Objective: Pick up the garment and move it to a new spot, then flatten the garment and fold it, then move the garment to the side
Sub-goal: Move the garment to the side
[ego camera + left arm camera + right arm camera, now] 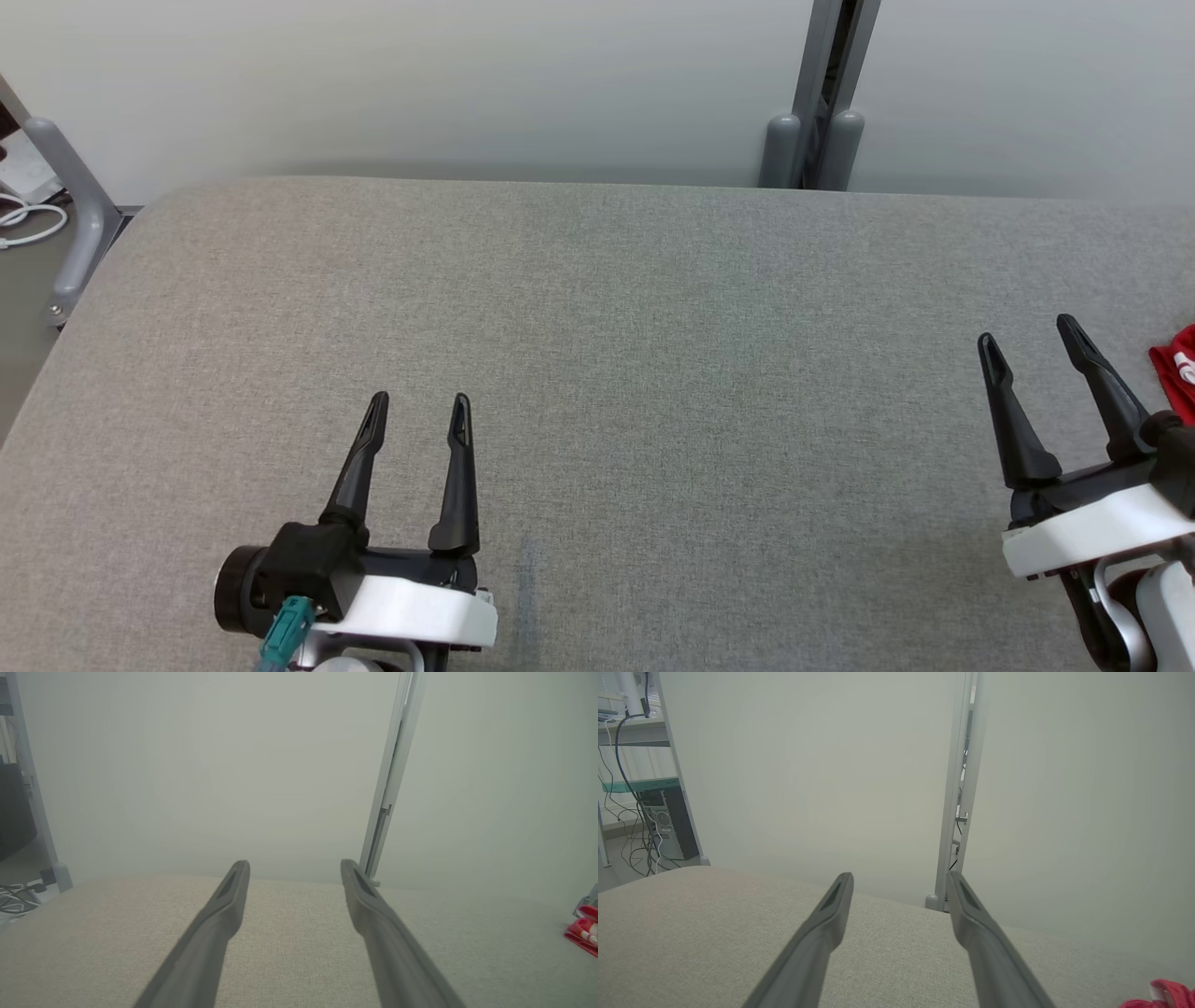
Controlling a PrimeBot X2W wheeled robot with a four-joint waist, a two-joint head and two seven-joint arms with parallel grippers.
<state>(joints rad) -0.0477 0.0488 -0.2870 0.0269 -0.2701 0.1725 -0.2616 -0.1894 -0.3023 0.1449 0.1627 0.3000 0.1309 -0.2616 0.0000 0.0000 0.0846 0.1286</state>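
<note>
The two tools, left tool (419,399) and right tool (1027,329), hover spread and empty over the grey table (597,327), so the right one should probably swing outward and pinch the single red garment (1178,369), which lies bunched toward the table's right edge.

The red fabric garment with white markings (1172,359) is cut off by the head view's right edge, so its full shape and kind cannot be told.
</note>
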